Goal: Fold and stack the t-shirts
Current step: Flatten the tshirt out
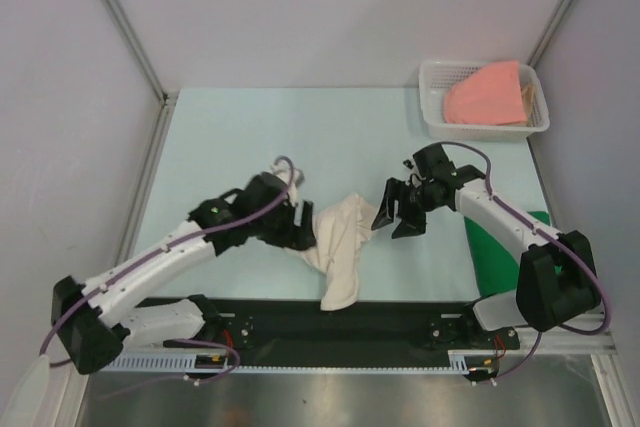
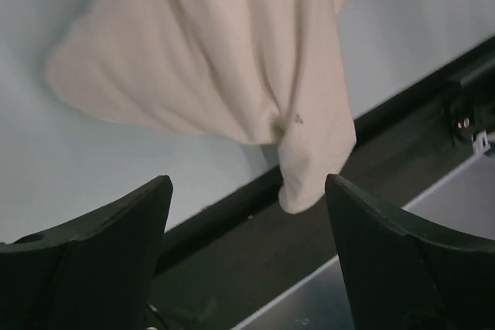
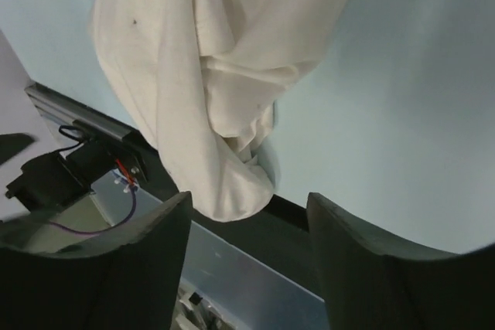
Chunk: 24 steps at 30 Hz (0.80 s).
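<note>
Two grippers stand released, with nothing between their fingers: the left gripper point(image 1: 303, 234) just left of the crumpled cream-white t-shirt point(image 1: 340, 242), the right gripper point(image 1: 397, 217) just right of it. The shirt's near end lies over the black strip point(image 1: 400, 317).

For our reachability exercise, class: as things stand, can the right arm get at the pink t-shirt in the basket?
Probably yes: the right gripper is open and empty, the pink t-shirt lies uncovered in the open-topped basket, with nothing standing between them.

Crumpled cream-white t-shirt point(image 1: 340, 245) lies between left tool point(image 1: 301, 231) and right tool point(image 1: 397, 220).
</note>
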Motion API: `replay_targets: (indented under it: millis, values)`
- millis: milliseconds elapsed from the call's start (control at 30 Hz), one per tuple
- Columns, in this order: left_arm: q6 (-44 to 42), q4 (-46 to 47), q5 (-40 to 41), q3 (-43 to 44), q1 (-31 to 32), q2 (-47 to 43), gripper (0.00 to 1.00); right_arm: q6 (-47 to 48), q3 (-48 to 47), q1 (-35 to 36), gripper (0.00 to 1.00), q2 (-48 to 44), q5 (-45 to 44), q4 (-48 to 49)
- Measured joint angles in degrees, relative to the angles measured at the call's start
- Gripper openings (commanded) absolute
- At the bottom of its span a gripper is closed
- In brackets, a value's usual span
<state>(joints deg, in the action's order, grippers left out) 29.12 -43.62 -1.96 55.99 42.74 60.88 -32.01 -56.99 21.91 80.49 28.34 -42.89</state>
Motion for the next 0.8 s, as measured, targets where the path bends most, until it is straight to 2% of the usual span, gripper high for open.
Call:
replay_targets:
  millis: [33,133,233,333,500,567,600,700,733,767,800]
  values:
    - [0.9,1.6,-1.1,-2.2,2.7,1.5,0.91,0.4,1.0,0.1,0.74,-0.2,0.7,0.7]
    - [3.5,8.0,-5.4,-8.1,8.5,5.0,0.93,0.4,3.6,-0.8,0.73,-0.1,2.2,3.0]
    - [5.1,13.7,-7.5,-10.7,11.3,9.2,0.92,0.1,4.3,-2.7,0.66,1.3,3.6,5.6]
    - [6.1,18.2,-8.2,-11.0,13.4,12.5,0.84,-0.4,4.3,-4.0,0.59,4.0,5.4,9.3]
    - [8.1,24.4,-10.2,-11.3,15.4,17.8,0.82,-1.2,4.3,-4.3,0.61,9.3,8.2,15.1]
    - [8.6,25.4,-10.3,-11.4,15.8,19.3,0.76,-1.2,4.2,-4.3,0.61,11.0,8.6,16.7]
    - [8.8,25.7,-10.4,-11.4,15.9,20.0,0.7,-1.2,4.0,-4.3,0.59,11.9,8.8,17.2]
    - [9.6,26.6,-10.7,-11.4,15.9,21.4,0.59,-1.4,3.0,-4.3,0.57,14.8,9.3,18.2]
    - [9.9,26.8,-10.7,-11.4,15.9,21.7,0.54,-1.4,2.6,-4.2,0.5,15.8,9.4,18.7]
    - [10.0,26.8,-10.6,-11.4,15.9,21.9,0.39,-1.4,2.3,-4.1,0.44,16.7,9.4,19.1]
    - [10.5,26.8,-10.4,-11.4,15.9,22.0,0.31,-1.4,2.1,-4.1,0.4,17.4,9.3,19.5]
